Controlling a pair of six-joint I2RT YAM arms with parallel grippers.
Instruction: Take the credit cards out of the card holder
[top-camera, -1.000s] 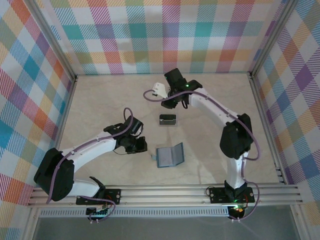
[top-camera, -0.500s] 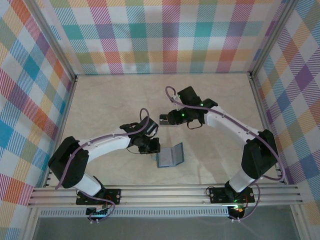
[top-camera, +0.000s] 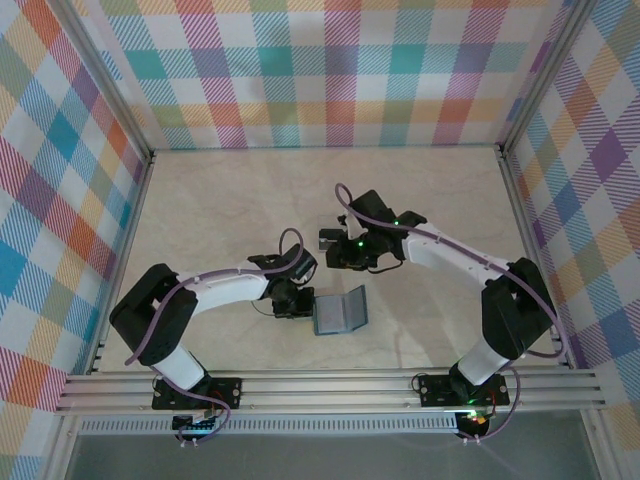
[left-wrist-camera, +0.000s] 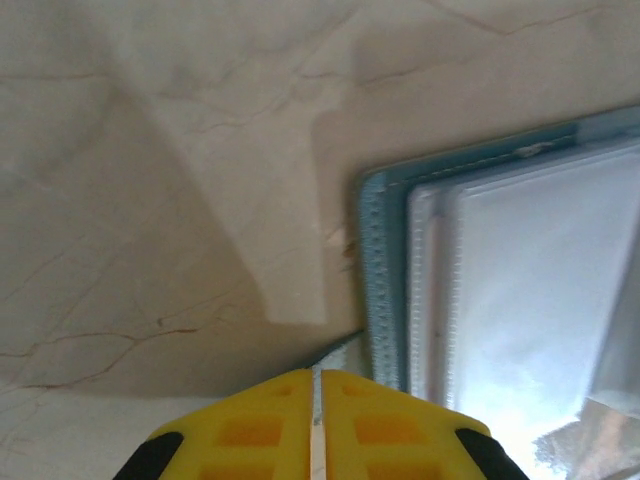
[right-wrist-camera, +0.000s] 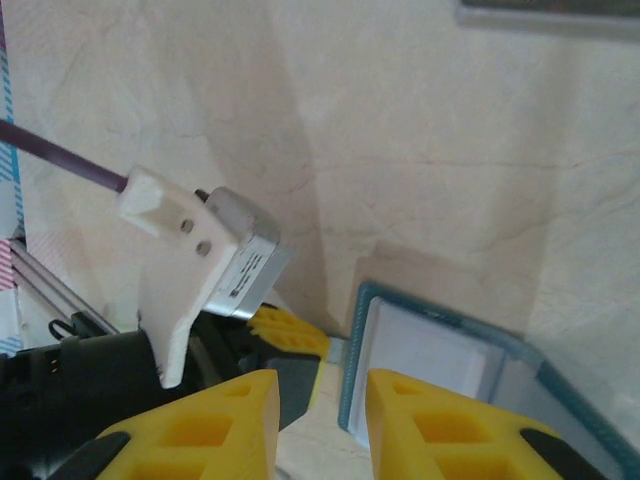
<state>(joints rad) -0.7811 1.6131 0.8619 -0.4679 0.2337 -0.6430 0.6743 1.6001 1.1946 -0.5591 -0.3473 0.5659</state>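
The card holder lies open on the table near the front middle, with 1 dark credit card flat on the table beyond it. The left gripper sits at the holder's left edge, its 2 yellow fingers pressed together; whether they pinch the teal tab I cannot tell. The right gripper hangs above the table between the holder and the dark card, narrowly parted and empty.
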